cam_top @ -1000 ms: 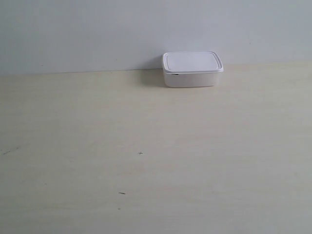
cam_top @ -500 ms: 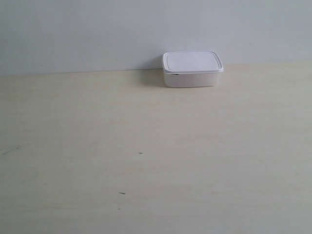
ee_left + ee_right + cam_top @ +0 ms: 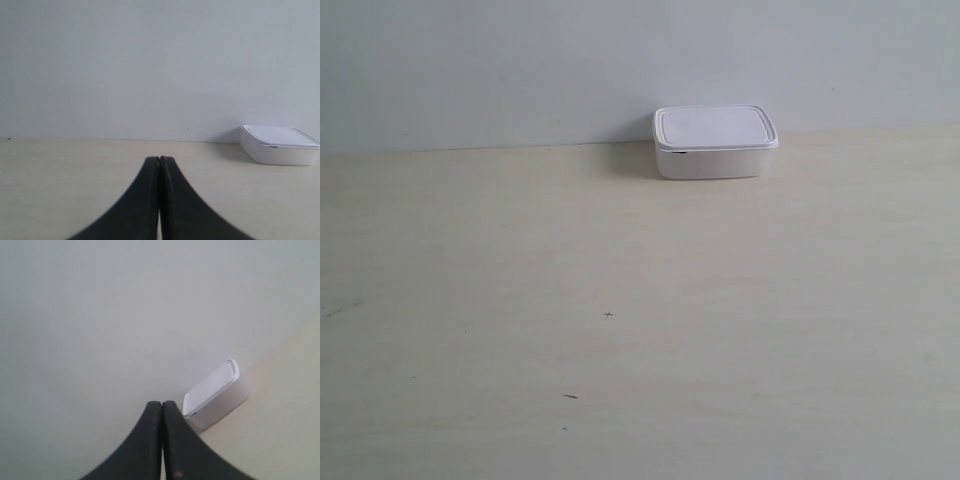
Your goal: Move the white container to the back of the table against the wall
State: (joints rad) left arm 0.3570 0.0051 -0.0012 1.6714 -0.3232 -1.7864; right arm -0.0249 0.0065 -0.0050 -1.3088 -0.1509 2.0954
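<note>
Left claw of mine: fingers pressed fully together, gripping nothing. My right claw: same condition, closed tip to tip and empty. Ahead of both claws, well apart from either, the white container stands with its lid on at the rear of the table, close against the wall.

small dark cross mark, short dark dash, faint grey streak
</note>
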